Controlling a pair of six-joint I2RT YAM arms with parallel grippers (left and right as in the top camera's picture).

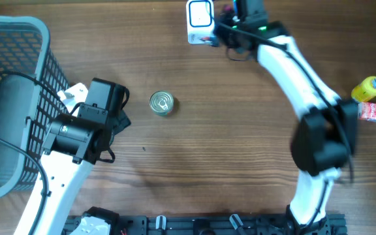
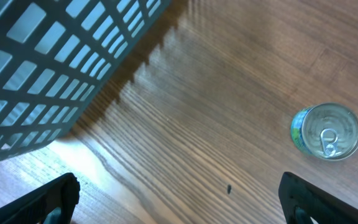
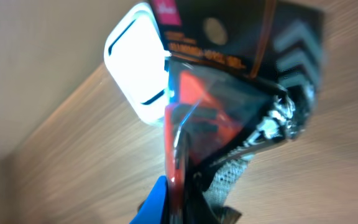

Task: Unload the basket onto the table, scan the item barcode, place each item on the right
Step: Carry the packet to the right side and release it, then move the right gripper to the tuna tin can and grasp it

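The item is a crinkled black and red foil packet point(image 3: 241, 81), and my right gripper point(image 3: 180, 198) is shut on its lower edge. A blue pad point(image 3: 154, 202) presses against the packet's left side. The packet is held close to the white scanner point(image 3: 135, 68), partly overlapping it. In the overhead view the right gripper point(image 1: 230, 25) is at the table's far edge, just right of the scanner point(image 1: 200, 18). I cannot make out a barcode. My left gripper point(image 2: 179, 193) hangs open over bare wood, holding nothing.
A silver-topped tin can point(image 1: 161, 103) stands mid-table, to the right of the left gripper point(image 1: 117, 108). A grey mesh basket point(image 1: 18, 39) fills the left side. A yellow bottle point(image 1: 368, 88) and a red and white carton point(image 1: 372, 112) lie at the right edge.
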